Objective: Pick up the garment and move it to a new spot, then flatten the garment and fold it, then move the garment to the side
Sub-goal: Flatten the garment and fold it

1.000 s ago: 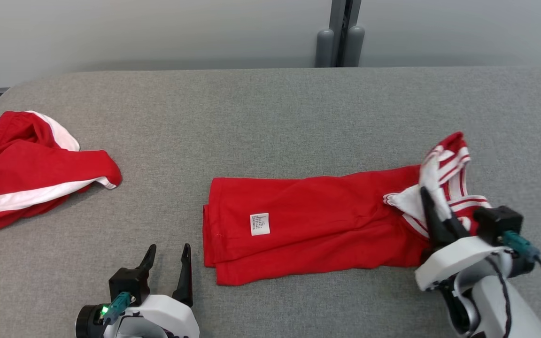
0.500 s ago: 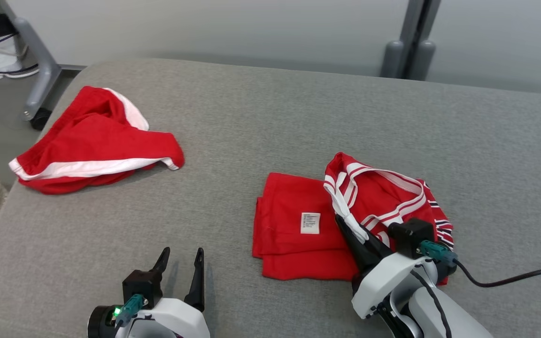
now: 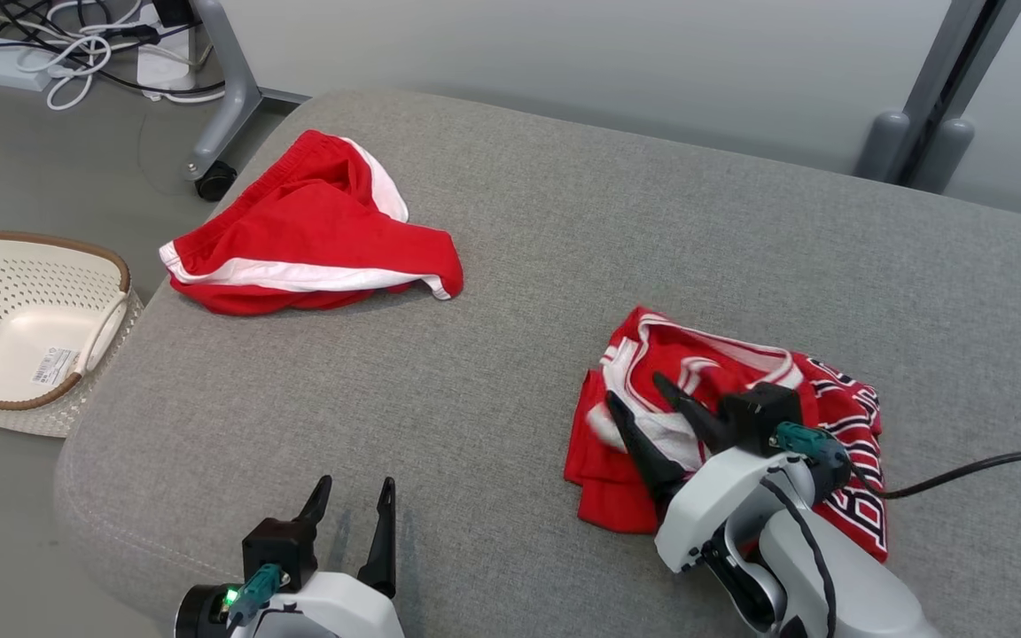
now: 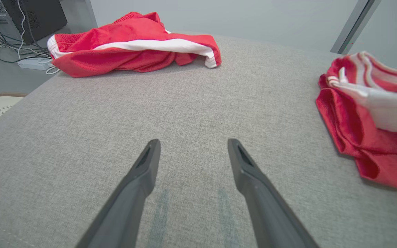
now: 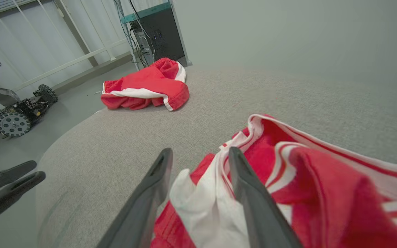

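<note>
The garment [image 3: 723,359] is a red jersey with white and dark striped trim, lying folded in a thick bundle on the grey padded surface [image 3: 519,292] at the right. My right gripper [image 3: 636,390] rests over its left end with the jaws parted. In the right wrist view, white trim of the garment [image 5: 315,172] lies loosely between the fingers [image 5: 250,193] of that gripper [image 5: 200,153]. My left gripper [image 3: 355,485] stands open near the front edge with nothing in it. From its wrist camera, the left gripper [image 4: 193,143] points across bare fabric, the garment [image 4: 350,124] off to the right.
A second red garment with white bands [image 3: 315,221] lies crumpled at the surface's far left corner. On the floor to the left stand a cream perforated basket [image 3: 120,270], cables [image 3: 76,44] and a caster leg [image 3: 209,182]. The surface's rounded front-left edge [image 3: 103,496] is close.
The head camera has swung left. My right gripper carried the jersey's striped collar end over its body to the left, doubling it up, and its jaws have parted.
</note>
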